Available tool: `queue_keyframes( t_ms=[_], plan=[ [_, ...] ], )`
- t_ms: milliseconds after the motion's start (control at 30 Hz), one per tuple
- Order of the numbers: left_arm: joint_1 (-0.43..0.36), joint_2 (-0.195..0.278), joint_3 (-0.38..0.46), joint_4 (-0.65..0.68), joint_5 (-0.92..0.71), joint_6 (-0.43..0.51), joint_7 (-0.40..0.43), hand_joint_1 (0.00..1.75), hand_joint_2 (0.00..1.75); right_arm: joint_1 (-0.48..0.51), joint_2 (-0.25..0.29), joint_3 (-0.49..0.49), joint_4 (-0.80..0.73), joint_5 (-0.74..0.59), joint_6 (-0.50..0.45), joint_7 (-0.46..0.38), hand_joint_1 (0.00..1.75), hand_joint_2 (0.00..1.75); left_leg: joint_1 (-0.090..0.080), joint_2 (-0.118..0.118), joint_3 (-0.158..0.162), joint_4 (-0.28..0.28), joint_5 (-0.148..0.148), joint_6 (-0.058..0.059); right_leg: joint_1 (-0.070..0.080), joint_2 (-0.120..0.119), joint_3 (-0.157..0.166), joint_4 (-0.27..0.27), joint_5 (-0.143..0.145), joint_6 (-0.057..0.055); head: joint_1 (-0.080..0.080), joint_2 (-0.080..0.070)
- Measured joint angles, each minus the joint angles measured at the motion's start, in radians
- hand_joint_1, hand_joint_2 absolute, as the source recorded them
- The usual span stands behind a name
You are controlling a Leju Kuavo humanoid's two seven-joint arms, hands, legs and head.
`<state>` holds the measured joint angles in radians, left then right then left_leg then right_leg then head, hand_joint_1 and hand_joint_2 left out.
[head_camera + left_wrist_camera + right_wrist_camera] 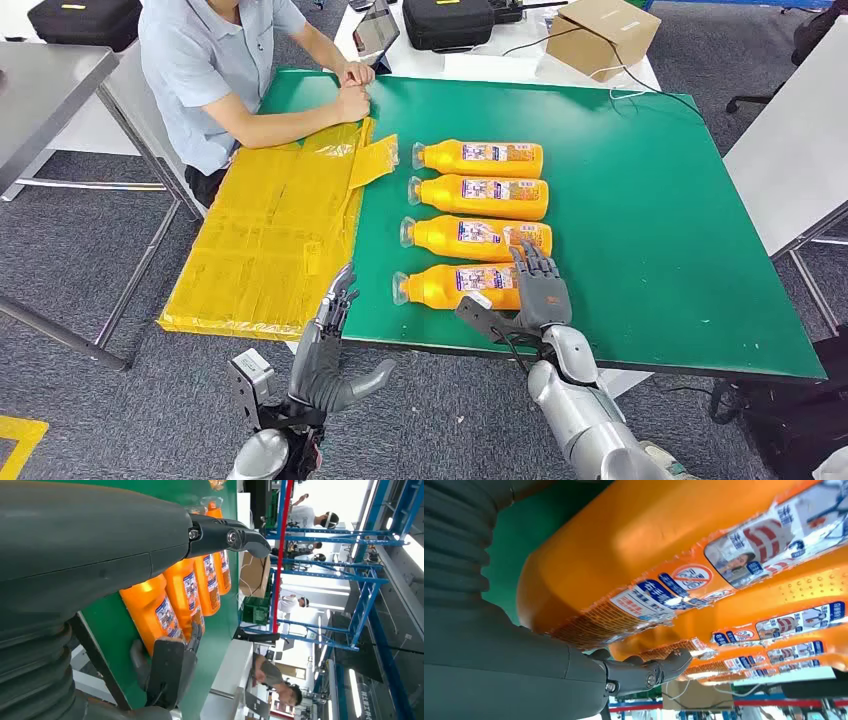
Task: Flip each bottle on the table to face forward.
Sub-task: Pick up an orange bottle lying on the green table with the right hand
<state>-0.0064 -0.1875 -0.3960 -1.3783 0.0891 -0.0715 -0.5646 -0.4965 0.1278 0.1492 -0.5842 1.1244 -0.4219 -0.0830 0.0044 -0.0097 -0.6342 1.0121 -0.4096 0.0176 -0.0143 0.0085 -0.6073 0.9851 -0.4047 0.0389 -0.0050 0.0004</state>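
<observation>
Four orange plastic bottles lie on their sides in a row on the green table [680, 260], clear caps pointing toward the yellow sheet [270, 240], glossy bodies wrapped in printed blue-and-white labels. The nearest bottle [455, 286] lies closest to the table's near edge; beyond it come the second bottle [478, 238], the third bottle [482, 196] and the farthest bottle [483, 158], each just beside the next.

The right hand [538, 290] rests at the base end of the nearest bottle, dark fingers spread and laid over it, thumb stretched out alongside the table's near edge; whether it actually grips is unclear. The left hand [325, 345] hangs off the table's near edge, by the yellow sheet's corner, fingers apart and holding nothing.

The yellow sheet is crinkled, taped plastic draped over the table's side. A person [215, 70] in a light blue shirt sits at the table's far corner, hands on the table just beyond the sheet. Behind the table stand a cardboard box [603, 35] and a black case [447, 22]; grey carpet covers the floor.
</observation>
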Motion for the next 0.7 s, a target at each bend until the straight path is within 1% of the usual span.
queue_keyframes(
  t_ms=[33, 67, 100, 167, 267, 567, 700],
  plan=[
    [-0.001, 0.0, 0.001, 0.0, 0.001, -0.001, 0.0, 0.0, 1.75, -0.004, -0.001, 0.003, 0.005, -0.002, 0.007, 0.001, 1.45, 1.75, 0.0, 0.0, 0.0, 0.0, 0.0, 0.0, 0.0, 0.0, 0.0, 0.0, 0.0, 0.0, 0.0, 0.0],
    [-0.002, 0.0, 0.001, 0.0, 0.001, -0.001, 0.0, 0.0, 1.75, -0.008, -0.003, 0.006, 0.01, -0.004, 0.013, 0.002, 1.49, 1.75, 0.0, 0.0, 0.0, 0.0, 0.0, 0.0, 0.0, 0.0, 0.0, 0.0, 0.0, 0.0, 0.0, 0.0],
    [-0.003, 0.0, 0.002, 0.0, 0.002, -0.002, 0.0, 0.0, 1.75, -0.015, -0.006, 0.012, 0.019, -0.008, 0.026, 0.003, 1.61, 1.75, 0.0, 0.0, 0.001, 0.0, 0.0, 0.0, 0.0, 0.0, 0.0, 0.0, 0.0, 0.0, 0.0, 0.0],
    [-0.008, -0.001, 0.004, 0.0, 0.005, -0.003, 0.001, 0.0, 1.75, -0.03, -0.013, 0.024, 0.036, -0.014, 0.047, 0.005, 1.63, 1.75, 0.0, 0.001, 0.002, 0.0, 0.0, 0.0, 0.0, 0.001, 0.001, 0.0, 0.0, 0.0, 0.0, 0.0],
    [-0.014, -0.001, 0.006, 0.0, 0.006, -0.003, 0.001, 0.0, 1.75, -0.047, -0.02, 0.037, 0.053, -0.016, 0.063, 0.006, 1.73, 1.75, 0.0, 0.001, 0.004, 0.0, 0.0, 0.0, 0.0, 0.001, 0.004, 0.0, 0.0, 0.0, 0.0, 0.0],
    [-0.028, -0.002, 0.008, 0.0, 0.013, -0.021, 0.002, 0.0, 1.75, -0.09, -0.027, 0.075, 0.093, 0.0, 0.123, 0.044, 1.73, 1.75, 0.0, 0.001, 0.011, 0.0, -0.001, 0.0, 0.0, 0.001, 0.01, -0.001, 0.0, 0.0, 0.0, 0.0],
    [-0.035, -0.002, 0.01, 0.0, 0.017, -0.023, 0.003, 0.0, 1.75, -0.097, -0.03, 0.088, 0.104, -0.004, 0.133, 0.049, 1.75, 1.75, 0.0, 0.001, 0.013, 0.0, -0.001, 0.0, 0.0, 0.001, 0.012, -0.001, 0.0, 0.0, 0.0, 0.0]
  ],
)
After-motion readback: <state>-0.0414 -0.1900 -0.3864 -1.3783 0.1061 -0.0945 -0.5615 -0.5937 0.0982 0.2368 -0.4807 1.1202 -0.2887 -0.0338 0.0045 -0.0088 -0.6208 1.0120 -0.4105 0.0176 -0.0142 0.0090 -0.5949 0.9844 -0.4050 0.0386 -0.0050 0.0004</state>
